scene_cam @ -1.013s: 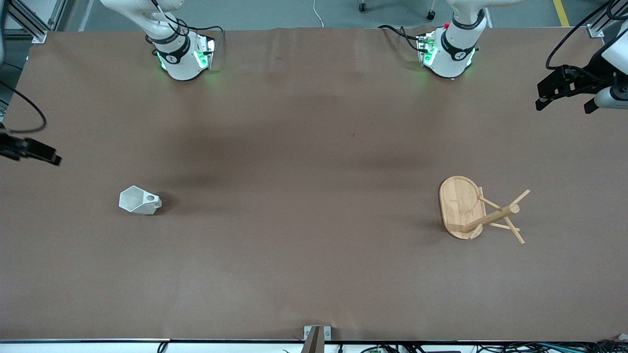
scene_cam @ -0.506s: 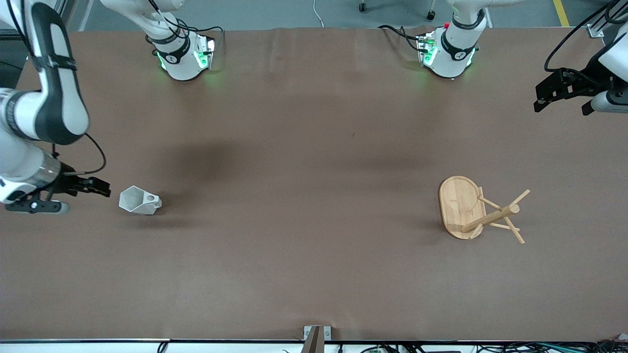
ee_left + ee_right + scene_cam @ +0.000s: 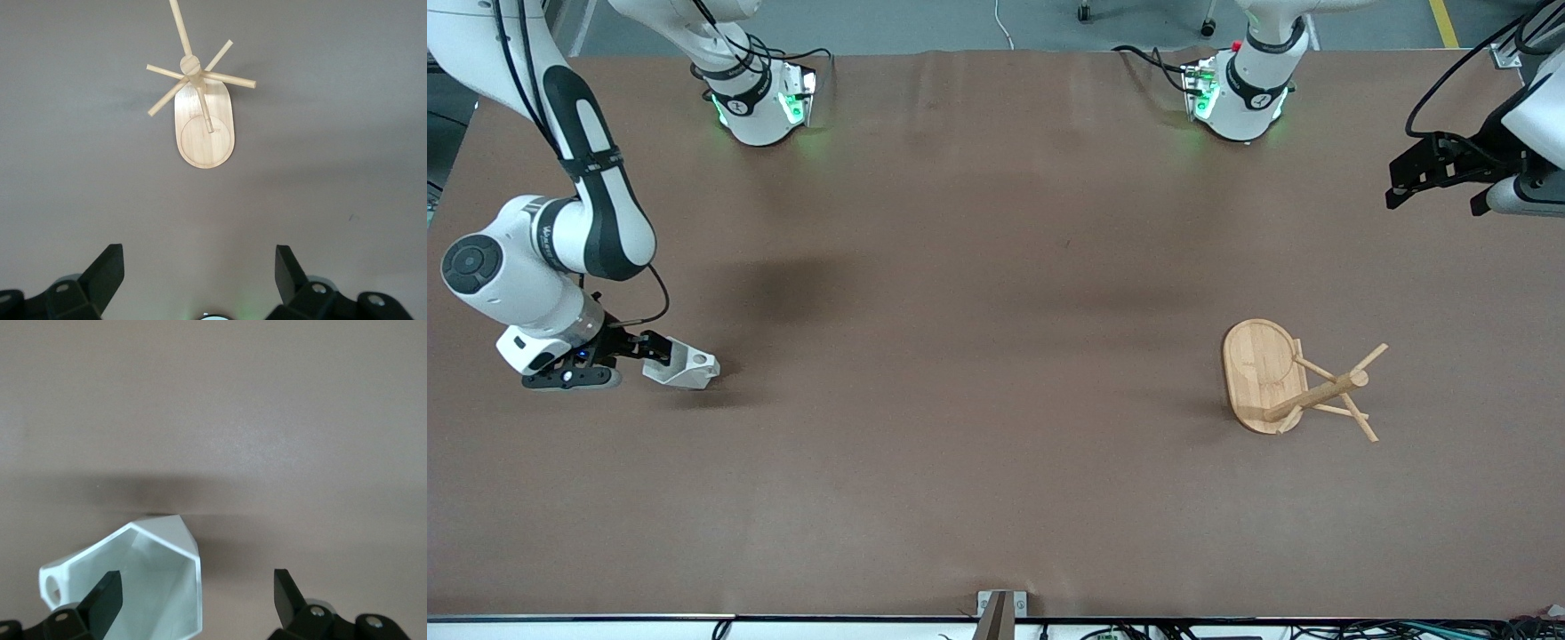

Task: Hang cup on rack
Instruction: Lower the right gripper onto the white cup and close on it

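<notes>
Right tool (image 3: 660,348), spread wide, has advanced to the cup's (image 3: 689,368) rim.

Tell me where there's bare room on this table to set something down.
The widest free patch is the brown middle between the cup and the rack. The strip along the front camera's edge, nearer than both, is bare too. It is crowded only at the cup, where the right tool sits open at its mouth. The left tool hangs open over the table's end.
</notes>
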`<state>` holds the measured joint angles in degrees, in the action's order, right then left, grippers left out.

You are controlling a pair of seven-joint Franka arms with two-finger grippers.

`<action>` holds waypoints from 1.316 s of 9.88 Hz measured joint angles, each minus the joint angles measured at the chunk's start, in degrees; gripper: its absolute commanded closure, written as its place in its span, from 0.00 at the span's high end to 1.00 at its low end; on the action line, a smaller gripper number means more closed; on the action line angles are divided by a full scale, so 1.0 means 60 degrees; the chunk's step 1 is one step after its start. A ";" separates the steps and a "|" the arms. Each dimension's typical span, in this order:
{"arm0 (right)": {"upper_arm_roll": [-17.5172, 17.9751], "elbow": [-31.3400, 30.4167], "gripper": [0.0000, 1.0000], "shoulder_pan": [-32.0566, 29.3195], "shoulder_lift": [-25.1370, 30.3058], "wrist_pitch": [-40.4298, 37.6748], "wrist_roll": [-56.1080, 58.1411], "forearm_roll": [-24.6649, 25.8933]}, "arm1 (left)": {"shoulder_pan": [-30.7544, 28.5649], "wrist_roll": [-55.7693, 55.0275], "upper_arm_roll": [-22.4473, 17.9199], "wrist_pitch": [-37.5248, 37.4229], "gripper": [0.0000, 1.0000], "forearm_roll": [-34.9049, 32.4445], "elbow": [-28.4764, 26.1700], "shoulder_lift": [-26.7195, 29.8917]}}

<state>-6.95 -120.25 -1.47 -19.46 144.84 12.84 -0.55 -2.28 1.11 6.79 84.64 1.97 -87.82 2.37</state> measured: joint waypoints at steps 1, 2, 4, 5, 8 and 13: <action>0.0002 -0.0009 0.91 0.0000 -0.0154 0.0206 0.0020 0.0000 | -0.0001 0.0000 -0.0002 -0.0003 1.00 0.0118 0.0001 -0.0005; 0.0006 -0.0012 0.85 0.0000 -0.0290 0.0348 0.0026 0.0000 | -0.0001 -0.0001 0.0000 -0.0007 1.00 0.0189 0.0001 -0.0026; 0.0019 -0.0086 0.55 0.0000 -0.0410 0.0404 0.0033 -0.0003 | 0.0000 -0.0001 0.0000 -0.0009 1.00 0.0219 0.0001 -0.0080; 0.0023 -0.0157 0.41 0.0000 -0.0412 0.0405 0.0033 -0.0004 | -0.0001 0.0000 0.0000 -0.0009 1.00 0.0219 0.0001 -0.0095; 0.0024 -0.0187 0.14 0.0000 -0.0412 0.0413 0.0034 -0.0028 | -0.0002 -0.0001 -0.0007 -0.0009 1.00 0.0219 0.0014 -0.0100; 0.0070 -0.0143 0.01 0.0006 -0.0356 0.0303 0.0055 -0.0857 | 0.0015 -0.0001 0.0181 -0.0009 1.00 0.0221 0.0166 -0.0100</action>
<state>-6.53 -121.11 -1.44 -21.59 146.65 13.17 -5.69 -2.19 1.10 7.88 84.59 3.30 -86.82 1.77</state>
